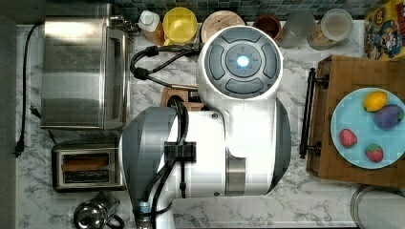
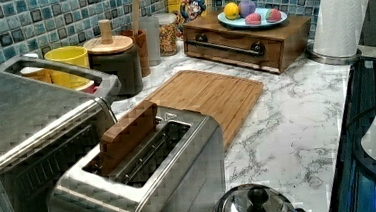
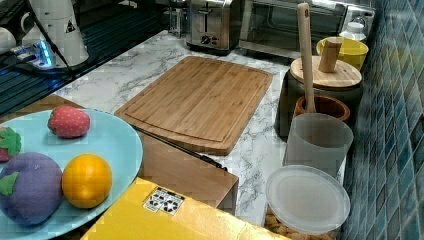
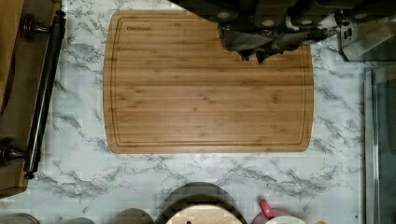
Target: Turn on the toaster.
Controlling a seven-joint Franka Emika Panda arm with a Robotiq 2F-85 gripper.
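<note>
A: Appliance count, top view?
B: One toaster (image 1: 87, 168), two slots; one slice standing in a slot in the left view (image 2: 129, 135). One toaster oven (image 1: 80, 72). One kettle (image 1: 94, 214).

A: Boards?
B: One bamboo cutting board (image 4: 208, 81). One wooden box with a bar handle (image 2: 247, 40).

A: Plate contents?
B: One blue plate (image 3: 116, 145) holding four toy fruits: two strawberries (image 1: 348, 137) (image 1: 375, 152), one orange (image 3: 86, 180), one purple fruit (image 3: 29, 187).

A: Back row?
B: One yellow cup (image 1: 180, 25), one wooden-lidded canister (image 3: 320, 80), one brown pot with one wooden utensil (image 3: 306, 55), two translucent containers (image 3: 318, 144) (image 3: 307, 199), one cereal box (image 1: 385, 27). One paper towel roll (image 2: 342, 15) at the front right corner.
</note>
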